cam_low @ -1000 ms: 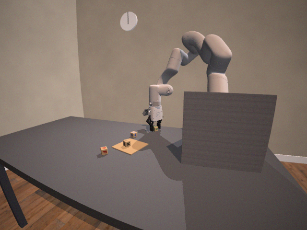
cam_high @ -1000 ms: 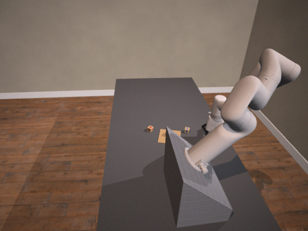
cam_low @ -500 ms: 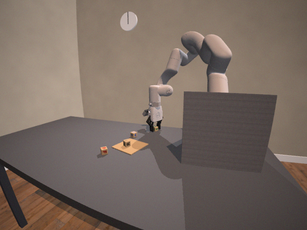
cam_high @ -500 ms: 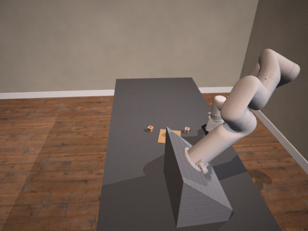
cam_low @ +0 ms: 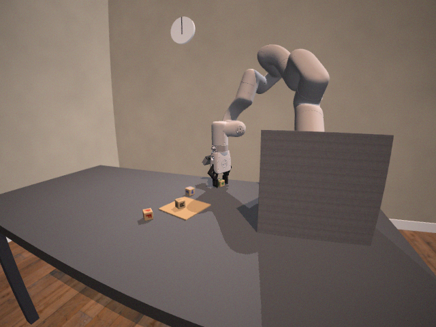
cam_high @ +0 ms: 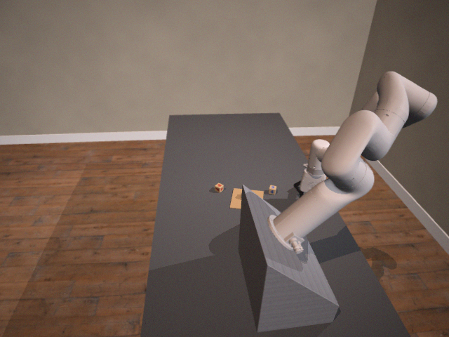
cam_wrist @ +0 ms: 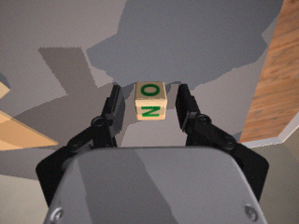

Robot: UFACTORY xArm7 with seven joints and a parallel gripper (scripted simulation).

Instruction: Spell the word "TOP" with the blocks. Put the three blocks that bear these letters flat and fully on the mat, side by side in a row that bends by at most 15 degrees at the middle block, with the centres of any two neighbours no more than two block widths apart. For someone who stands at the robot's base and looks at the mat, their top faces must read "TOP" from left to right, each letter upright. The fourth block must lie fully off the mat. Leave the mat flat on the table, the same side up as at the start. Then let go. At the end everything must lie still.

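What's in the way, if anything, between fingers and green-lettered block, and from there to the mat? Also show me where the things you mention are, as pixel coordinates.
Nothing visible separates the fingers (cam_low: pixel 221 181) from the green-lettered block (cam_low: pixel 221 182) (cam_wrist: pixel 150 101). Toward the mat (cam_high: pixel 236 202) (cam_low: pixel 191 211) (cam_wrist: pixel 21 135), the blue-lettered block (cam_high: pixel 272 189) (cam_low: pixel 189 191) stands just off its edge, possibly near the path.
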